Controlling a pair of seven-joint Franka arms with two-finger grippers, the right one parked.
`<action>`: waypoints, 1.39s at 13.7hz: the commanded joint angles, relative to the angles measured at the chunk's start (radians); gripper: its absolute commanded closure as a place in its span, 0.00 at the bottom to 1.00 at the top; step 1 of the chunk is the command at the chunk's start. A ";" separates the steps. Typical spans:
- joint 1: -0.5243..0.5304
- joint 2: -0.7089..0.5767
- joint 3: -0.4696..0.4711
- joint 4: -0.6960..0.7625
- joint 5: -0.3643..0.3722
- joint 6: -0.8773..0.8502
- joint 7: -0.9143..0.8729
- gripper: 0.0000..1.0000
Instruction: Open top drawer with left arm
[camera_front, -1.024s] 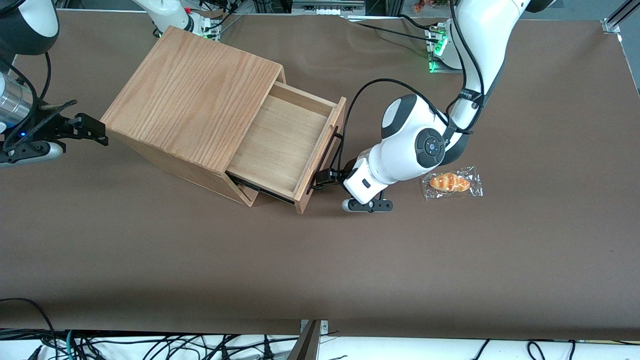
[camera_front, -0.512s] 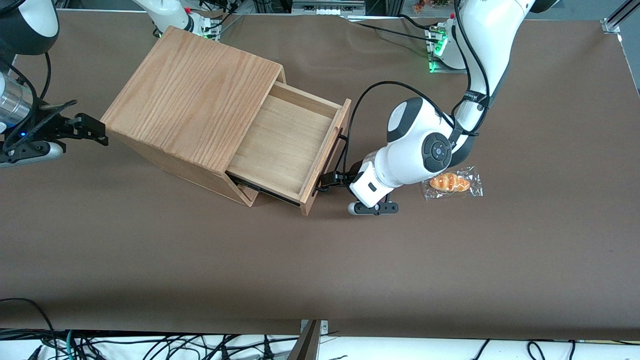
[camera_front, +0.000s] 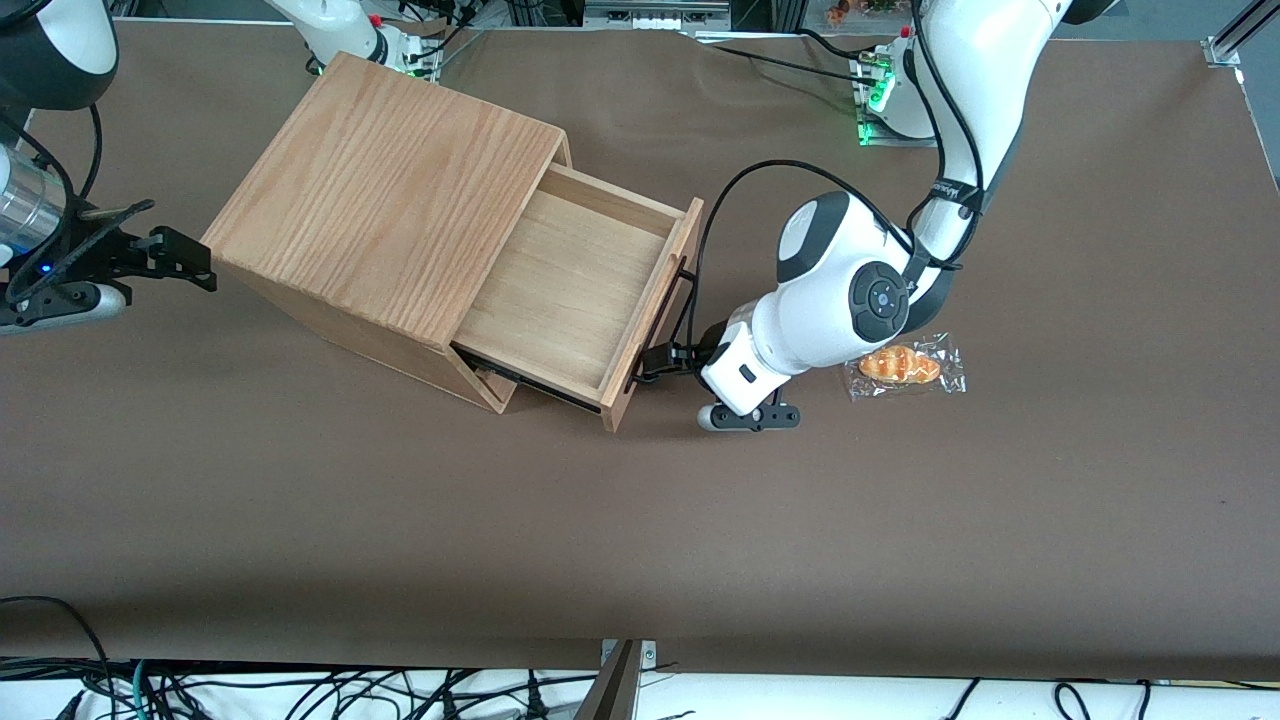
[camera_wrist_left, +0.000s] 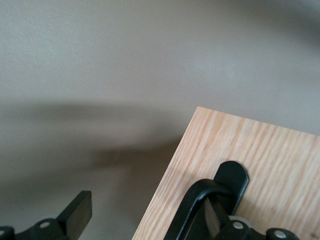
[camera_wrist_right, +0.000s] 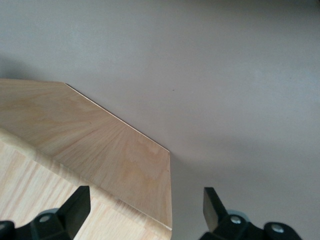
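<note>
The top drawer (camera_front: 560, 290) stands pulled well out of the oak-grained box (camera_front: 390, 190), showing its bare pale-wood floor. Its thin black bar handle (camera_front: 666, 312) runs along the front panel (camera_wrist_left: 260, 155). The left arm's gripper (camera_front: 657, 361) is in front of the drawer, at the end of the handle nearer the front camera. In the left wrist view the gripper (camera_wrist_left: 147, 217) is open. One finger sits right by the handle's curved end (camera_wrist_left: 200, 197) and its mounting foot, while the other finger (camera_wrist_left: 76, 214) hangs over the table off the panel's edge.
A bread roll in clear wrapping (camera_front: 903, 365) lies on the brown table (camera_front: 600, 520) close beside the left arm's wrist, toward the working arm's end. The drawer's front corner nearest the front camera reaches toward the table's middle.
Over the last second the drawer slid a little farther out and the left arm shifted with it toward the working arm's end. In the last half second there is hardly any motion.
</note>
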 joint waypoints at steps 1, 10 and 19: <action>0.010 -0.023 -0.007 0.011 -0.010 -0.017 -0.019 0.00; 0.070 -0.033 -0.004 0.104 -0.041 -0.180 -0.031 0.00; 0.275 -0.115 0.002 0.107 0.103 -0.437 0.088 0.00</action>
